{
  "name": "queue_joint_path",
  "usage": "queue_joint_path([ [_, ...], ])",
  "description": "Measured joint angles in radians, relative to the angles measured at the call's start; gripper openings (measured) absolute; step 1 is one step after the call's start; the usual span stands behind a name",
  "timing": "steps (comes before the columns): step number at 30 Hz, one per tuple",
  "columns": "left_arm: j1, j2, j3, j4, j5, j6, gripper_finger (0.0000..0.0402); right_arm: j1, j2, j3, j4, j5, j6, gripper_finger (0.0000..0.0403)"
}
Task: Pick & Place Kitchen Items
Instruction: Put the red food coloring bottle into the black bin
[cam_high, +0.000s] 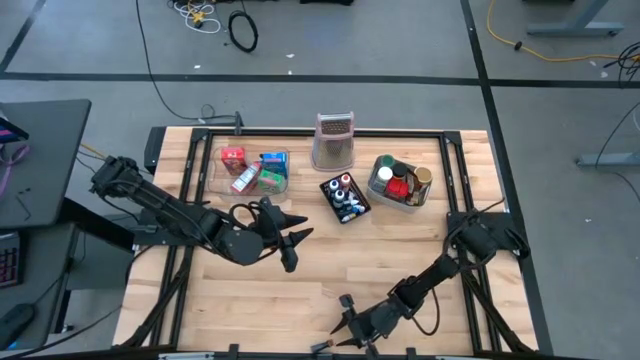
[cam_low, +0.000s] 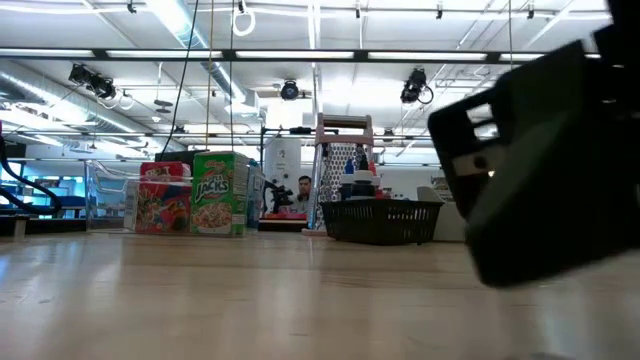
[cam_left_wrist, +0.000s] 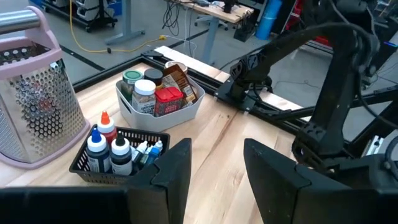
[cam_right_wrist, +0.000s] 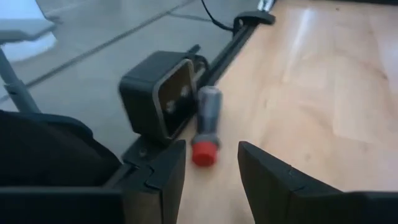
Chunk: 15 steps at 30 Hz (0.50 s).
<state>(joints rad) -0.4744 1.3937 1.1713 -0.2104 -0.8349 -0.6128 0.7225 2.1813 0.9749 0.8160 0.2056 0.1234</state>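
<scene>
Right at the table's near edge, the right gripper (cam_right_wrist: 208, 171) hangs low with its fingers parted and nothing between them, and a small grey vial with a red cap (cam_right_wrist: 207, 127) lies on its side just beyond the fingertips, beside a black camera block (cam_right_wrist: 155, 99). Farther back the left gripper (cam_left_wrist: 214, 168), also spread and empty, faces the black mesh basket (cam_left_wrist: 124, 163) of small bottles and the grey bin (cam_left_wrist: 163, 109) of cans and jars. Only "JACKS" on the green box (cam_low: 219, 192) in the clear tray (cam_high: 222, 176) reads clearly.
</scene>
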Motion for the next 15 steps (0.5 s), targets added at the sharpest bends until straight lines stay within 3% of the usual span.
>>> queue_joint_path([
  [7, 0.000, 0.000, 0.000, 0.000, 0.000, 0.002, 0.0155, 0.001, 0.075, 0.005, 0.137, 0.003, -0.042, 0.0155],
  [15, 0.000, 0.000, 0.000, -0.001, 0.000, 0.012, 0.0155, -0.001, 0.160, 0.100, 0.122, -0.010, -0.069, 0.0155],
])
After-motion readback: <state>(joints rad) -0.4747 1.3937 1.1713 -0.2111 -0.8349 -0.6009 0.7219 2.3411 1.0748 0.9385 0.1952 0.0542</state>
